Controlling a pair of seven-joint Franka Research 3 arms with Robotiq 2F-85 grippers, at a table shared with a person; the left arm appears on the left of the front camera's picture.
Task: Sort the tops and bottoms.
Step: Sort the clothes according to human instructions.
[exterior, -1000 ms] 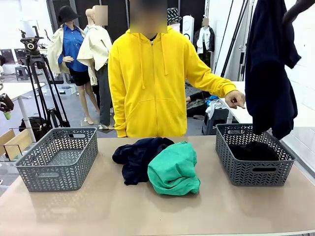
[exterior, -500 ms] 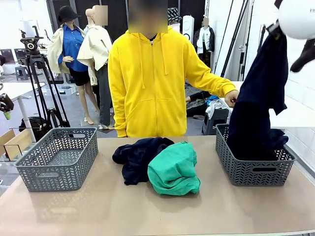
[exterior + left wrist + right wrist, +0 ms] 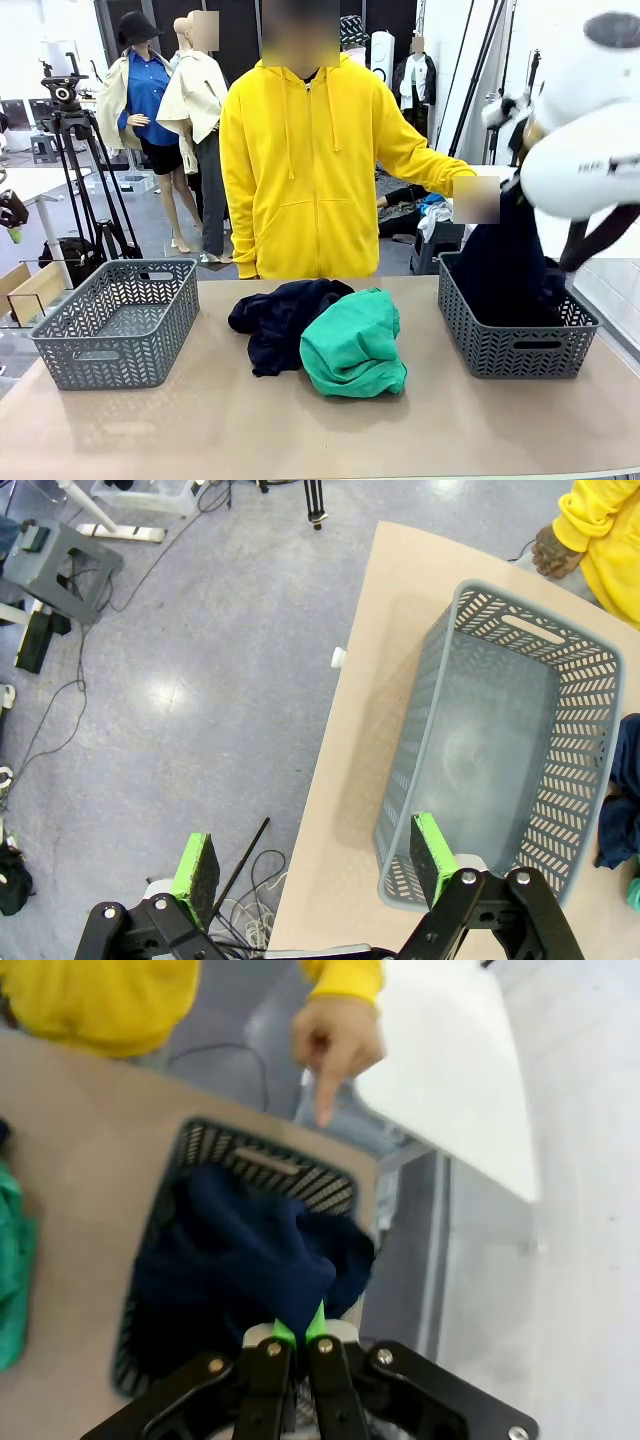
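Note:
My right gripper (image 3: 295, 1326) is shut on a dark navy garment (image 3: 250, 1260) that drapes down into the grey right basket (image 3: 270, 1160). In the front view the navy cloth (image 3: 500, 270) hangs from my right arm (image 3: 590, 130) into that basket (image 3: 515, 350). Another navy garment (image 3: 280, 320) and a bright green one (image 3: 352, 345) lie bundled at the table's middle. Off the table's left edge, beside the empty grey left basket (image 3: 530, 630), my left gripper (image 3: 312, 865) hangs open over the floor. That basket (image 3: 120, 325) stands at the table's left.
A person in a yellow hoodie (image 3: 300, 160) stands at the far side. One hand (image 3: 335, 1045) points down at the right basket's far rim. A tripod (image 3: 75, 160) stands beyond the left basket. The table front (image 3: 320, 430) is bare.
My right arm has come down, lowering the navy garment from high above into the right basket. The pile, the left basket and the person have stayed put.

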